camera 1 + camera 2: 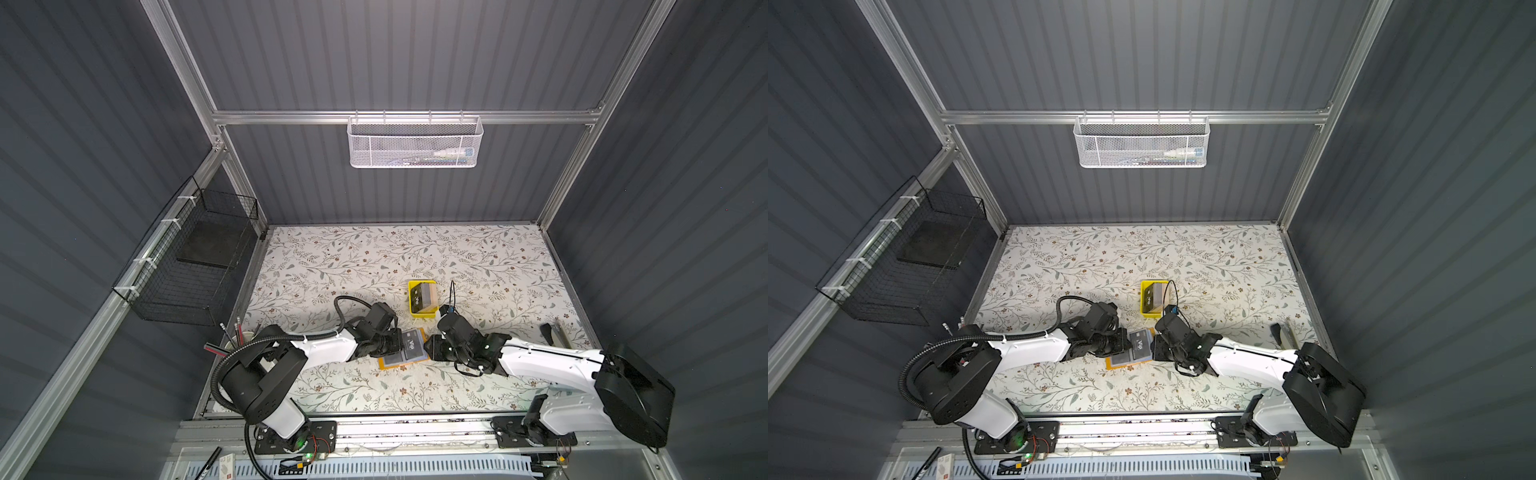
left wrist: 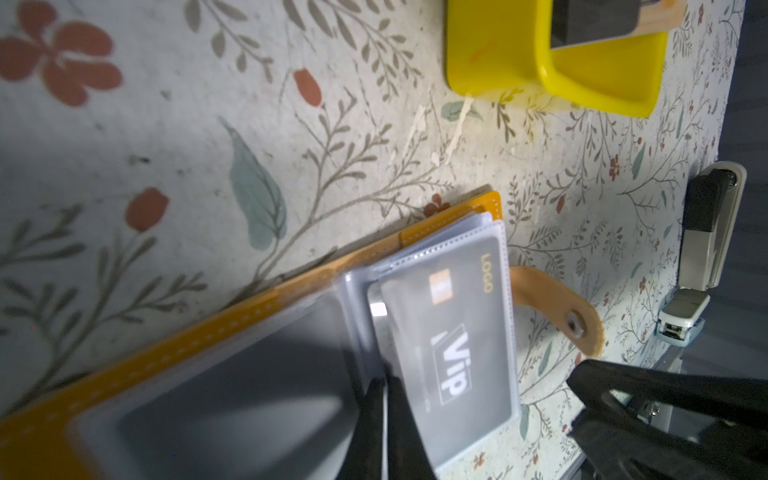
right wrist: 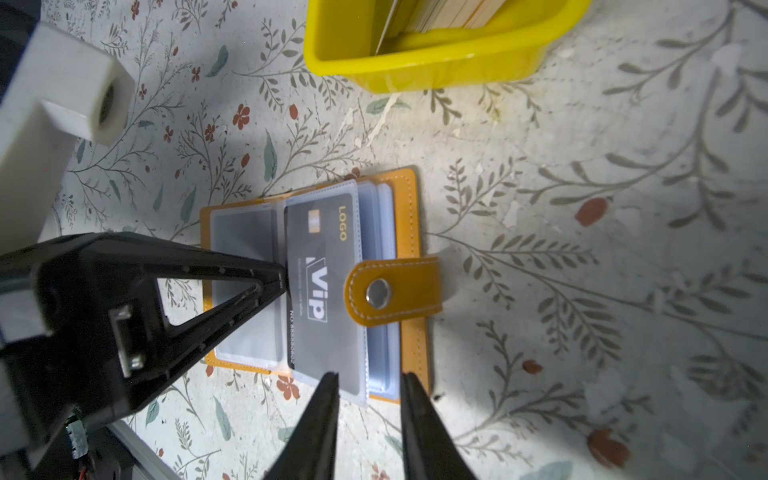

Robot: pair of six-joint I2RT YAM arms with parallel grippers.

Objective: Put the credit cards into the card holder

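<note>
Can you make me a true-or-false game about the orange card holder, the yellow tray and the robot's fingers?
1. The card holder lies open on the table. True.
2. The yellow tray is empty. False: cards stand in it.
3. The strap is snapped shut. False: it sticks up loose from the holder's edge.
4. The left fingers pinch the edge of the black card. True.
5. The right fingers are squeezed together. False: they are apart.
</note>
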